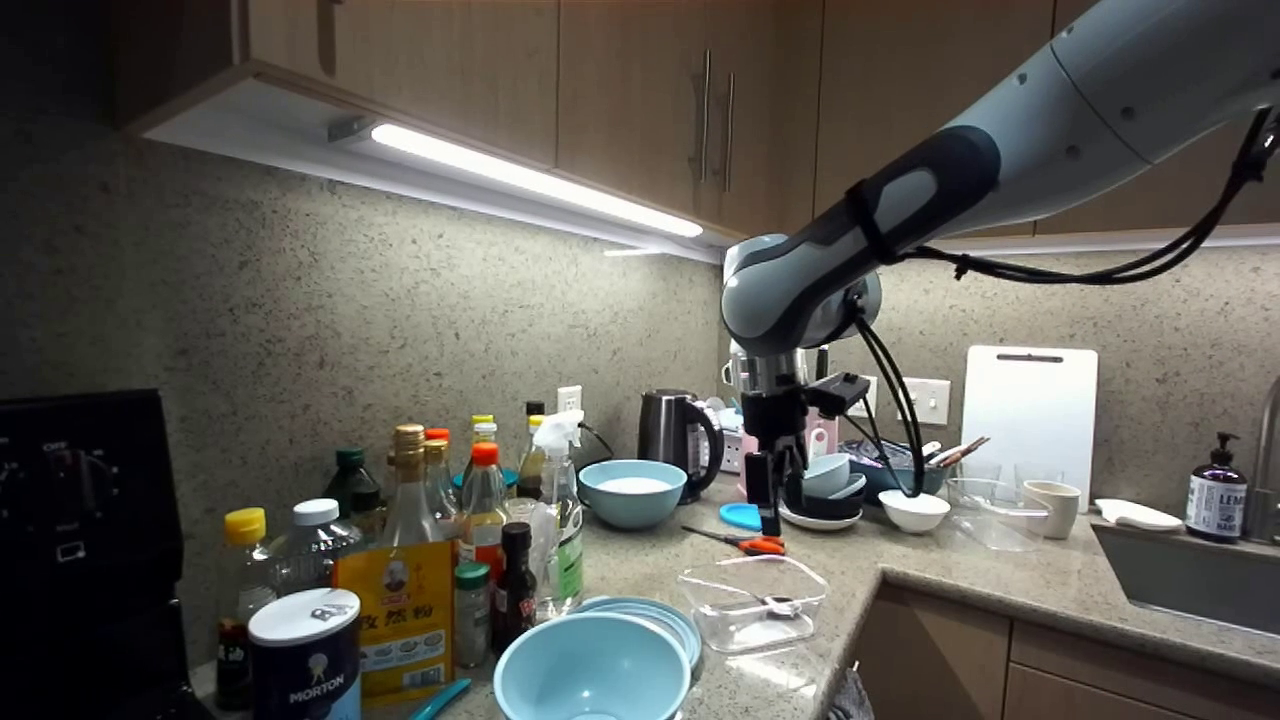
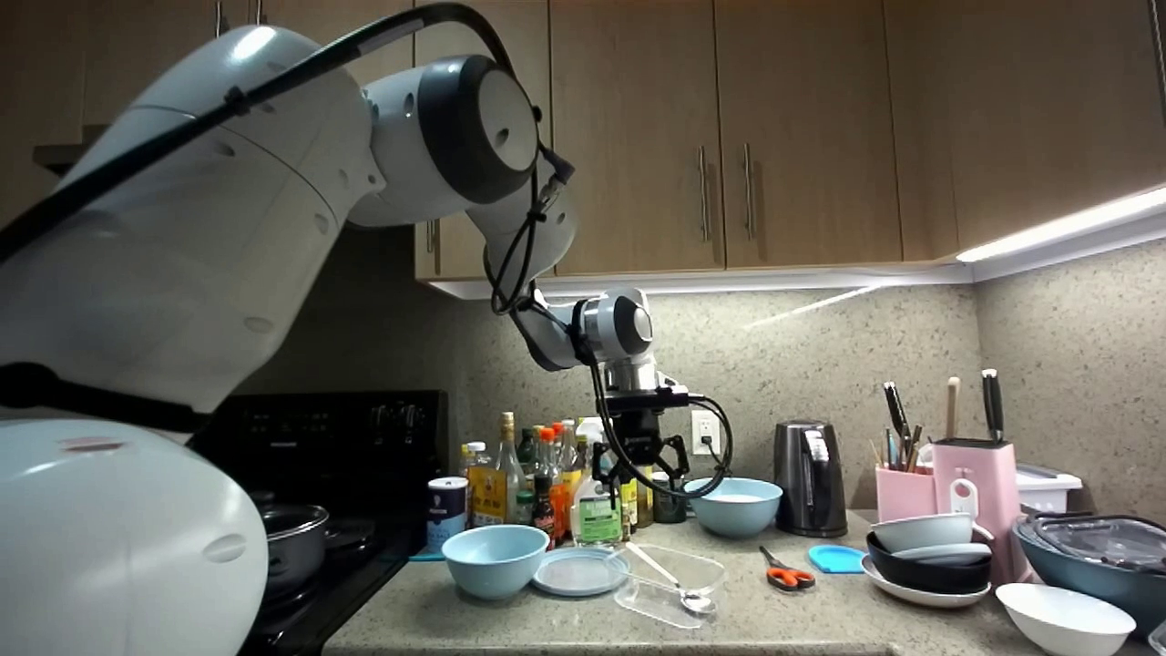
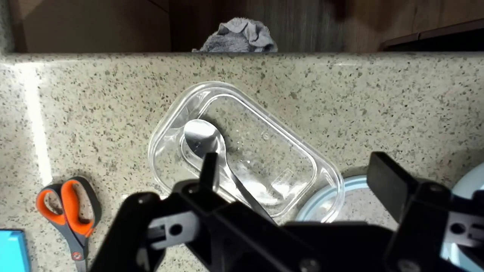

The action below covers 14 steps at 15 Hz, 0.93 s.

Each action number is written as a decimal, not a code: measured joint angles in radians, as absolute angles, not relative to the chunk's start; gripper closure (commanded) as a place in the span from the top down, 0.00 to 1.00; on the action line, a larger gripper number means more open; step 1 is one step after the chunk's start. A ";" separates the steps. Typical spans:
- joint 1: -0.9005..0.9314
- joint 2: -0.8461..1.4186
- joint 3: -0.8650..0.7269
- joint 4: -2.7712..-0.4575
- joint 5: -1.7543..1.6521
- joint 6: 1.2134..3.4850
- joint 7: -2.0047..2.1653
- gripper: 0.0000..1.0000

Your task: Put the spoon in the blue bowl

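Arching from the left over the counter (image 2: 492, 629) in an exterior view, the arm (image 2: 273, 182) slopes downward to a vertical wrist. Left to right: the blue bowl (image 2: 495, 563), near the counter's left edge; the gripper (image 2: 645, 487), pointing down, jaws spread wide, holding nothing; the spoon (image 2: 696, 602), aslant in a clear container (image 2: 649, 601) near the front edge; the scissors (image 2: 785, 573), set back farther from it.

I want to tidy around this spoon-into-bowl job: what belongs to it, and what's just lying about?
For the job: gripper, open; spoon; front blue bowl, probably the one meant.
Lying about: clear container under the spoon; orange-handled scissors; rear blue bowl; kettle; spray bottle; knife block.
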<state>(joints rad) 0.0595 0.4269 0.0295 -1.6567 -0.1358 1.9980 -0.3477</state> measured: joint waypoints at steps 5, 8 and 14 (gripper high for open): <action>0.049 0.427 0.030 -1.657 -0.128 2.010 -0.348 1.00; 0.028 0.455 0.035 -1.654 -0.068 2.070 -0.347 1.00; 0.001 0.573 0.025 -1.601 -0.082 2.130 -0.347 1.00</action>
